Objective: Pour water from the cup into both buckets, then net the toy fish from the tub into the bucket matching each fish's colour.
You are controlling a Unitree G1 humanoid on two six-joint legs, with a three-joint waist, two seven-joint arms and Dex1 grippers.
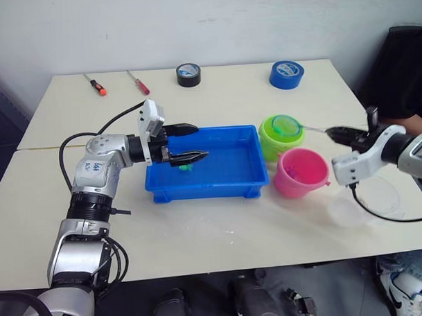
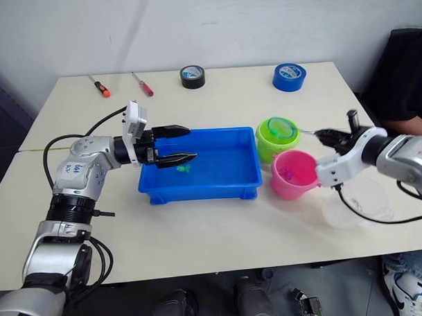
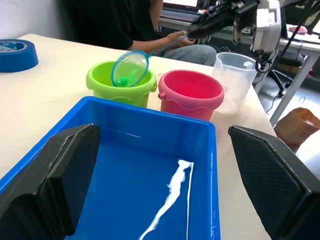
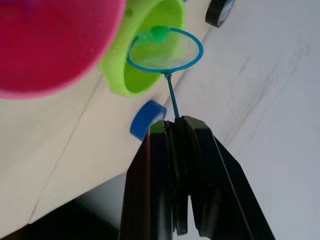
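Your right hand (image 1: 337, 131) is pinched tight on the thin handle of the net (image 3: 130, 68), holding its blue-rimmed mesh hoop right over the mouth of the lime green bucket (image 1: 282, 136), with a small green fish (image 4: 159, 34) sitting in the mesh. I'd judge that placement is for dropping it into the matching colour. The pink bucket (image 1: 301, 173), smooth plastic with a flared rim, stands just beside the green one and shows something small and magenta inside. Your left hand (image 1: 188, 143) hangs over the tub (image 1: 205, 187) with its two black fingers (image 3: 55, 185) spread apart and holding nothing. The tub is a shallow, glossy blue rectangle with a rolled rim, and another green fish (image 1: 186, 167) lies in it near that hand. The clear cup (image 3: 234, 80) stands on the table (image 1: 220, 227) past the pink bucket.
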